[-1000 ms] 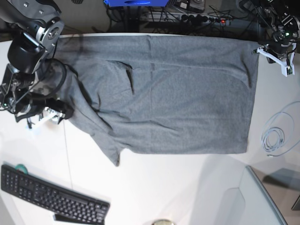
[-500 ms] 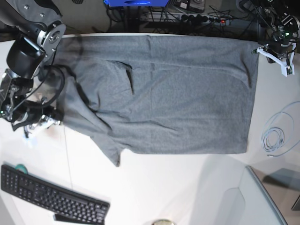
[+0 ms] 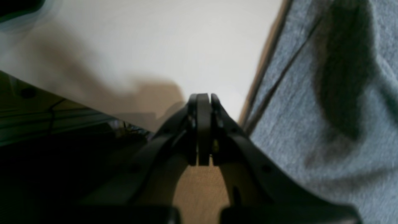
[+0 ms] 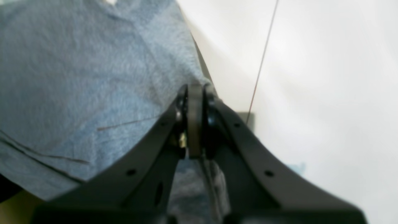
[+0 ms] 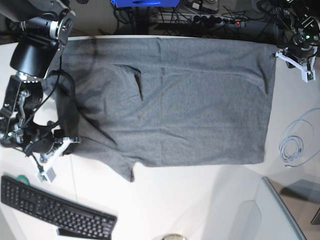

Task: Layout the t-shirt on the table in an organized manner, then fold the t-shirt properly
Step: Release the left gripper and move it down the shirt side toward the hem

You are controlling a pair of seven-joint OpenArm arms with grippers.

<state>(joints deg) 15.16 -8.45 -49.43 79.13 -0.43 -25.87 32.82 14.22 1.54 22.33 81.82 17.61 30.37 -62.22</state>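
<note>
The grey t-shirt (image 5: 185, 100) lies spread across the white table (image 5: 175, 200), with a small crease near its upper left. My right gripper (image 5: 75, 141) sits at the shirt's lower left edge by the sleeve. In the right wrist view this gripper (image 4: 195, 88) is shut on the t-shirt (image 4: 93, 68), with cloth bunched under the fingers. My left gripper (image 5: 275, 54) hovers at the shirt's far right corner. Seen from the left wrist, that gripper (image 3: 203, 97) is shut with nothing in it, just off the t-shirt's hem (image 3: 311, 109) over the table (image 3: 186, 46).
A black keyboard (image 5: 55, 210) lies at the front left. At the right is a coiled white cable (image 5: 292, 147), and a grey bin (image 5: 280, 215) stands at the front right. Cables and a power strip (image 5: 210, 19) lie beyond the far edge. A thin dark seam (image 4: 261, 62) crosses the table.
My right gripper went from open to shut on the shirt's left edge and moved toward the front of the table, drawing the sleeve with it. The left arm stayed put.
</note>
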